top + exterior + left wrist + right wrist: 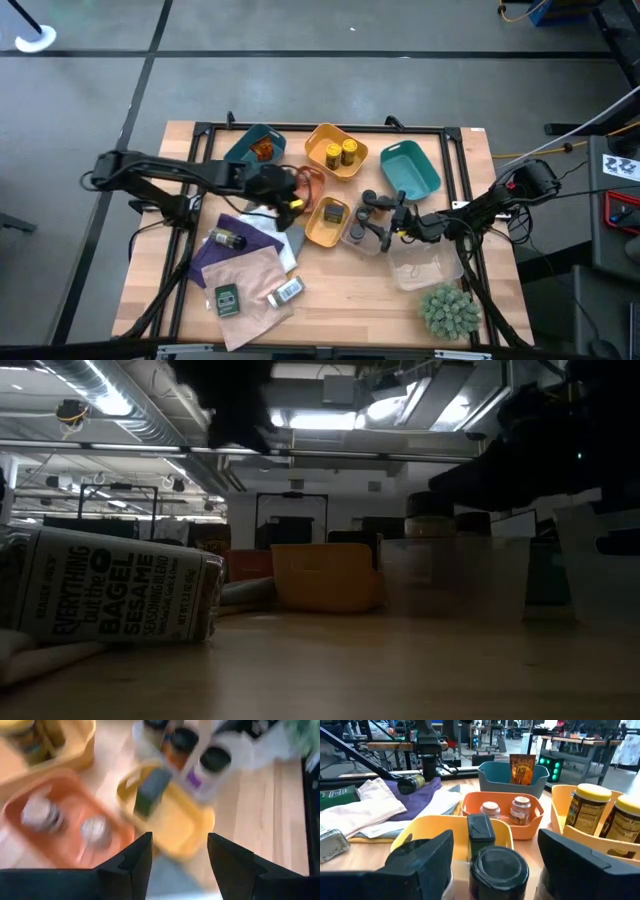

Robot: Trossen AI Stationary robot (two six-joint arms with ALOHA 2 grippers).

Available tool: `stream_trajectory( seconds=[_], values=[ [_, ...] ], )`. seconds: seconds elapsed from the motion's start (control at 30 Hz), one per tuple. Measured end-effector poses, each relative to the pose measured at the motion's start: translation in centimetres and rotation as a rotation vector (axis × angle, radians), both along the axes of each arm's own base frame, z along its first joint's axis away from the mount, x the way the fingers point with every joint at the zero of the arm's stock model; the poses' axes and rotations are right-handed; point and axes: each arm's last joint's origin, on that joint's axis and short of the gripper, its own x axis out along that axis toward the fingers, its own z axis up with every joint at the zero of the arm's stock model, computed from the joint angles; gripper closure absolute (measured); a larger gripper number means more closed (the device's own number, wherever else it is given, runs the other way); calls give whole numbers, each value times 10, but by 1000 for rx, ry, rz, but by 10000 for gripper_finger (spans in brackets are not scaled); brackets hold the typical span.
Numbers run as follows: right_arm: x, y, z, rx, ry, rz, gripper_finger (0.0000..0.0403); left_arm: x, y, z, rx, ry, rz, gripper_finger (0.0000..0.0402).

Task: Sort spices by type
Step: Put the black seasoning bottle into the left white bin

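My left gripper (179, 855) is open and empty, hovering above the orange tray (65, 825) and the small yellow tray (175, 825); in the high view the left gripper (290, 203) is near the table's middle. The orange tray holds two grey-lidded jars (42, 814). A dark packet (150, 790) lies in the small yellow tray. My right gripper (495, 870) is open over the clear tray (362, 238), its fingers standing apart on either side of a dark-lidded jar (498, 865). Two yellow jars (338, 153) stand in the far yellow tray.
A dark-lidded jar (228, 240) lies on purple cloth; a green packet (228, 298) and a white-labelled jar (287, 291) lie on beige cloth. An amber packet stands in one teal tray (262, 148). Another teal tray (410, 168), a second clear tray (425, 268) and a green plant (448, 310) sit right.
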Motion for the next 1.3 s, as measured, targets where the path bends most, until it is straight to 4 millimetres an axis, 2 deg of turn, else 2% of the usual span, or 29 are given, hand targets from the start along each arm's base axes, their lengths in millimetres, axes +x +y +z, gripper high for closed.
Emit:
stream_trajectory(
  seconds=[0.17, 0.43, 0.63, 0.87, 1.3],
  values=[
    [0, 0, 1, -21, 5, 2, 113, -30, -6, 3, -10, 159, -12, 228],
    [0, 0, 1, -21, 4, 2, 113, -63, -22, -13, -92, 500, -5, 228],
    [0, 0, 1, -21, 4, 2, 113, -70, -31, -23, -99, 586, -47, 210],
    [0, 0, 1, -22, 4, 2, 113, -79, -38, -44, -70, 677, -88, 179],
    [0, 0, 1, -22, 5, 2, 113, -93, -57, -66, 32, 745, -397, 184]
  ],
)
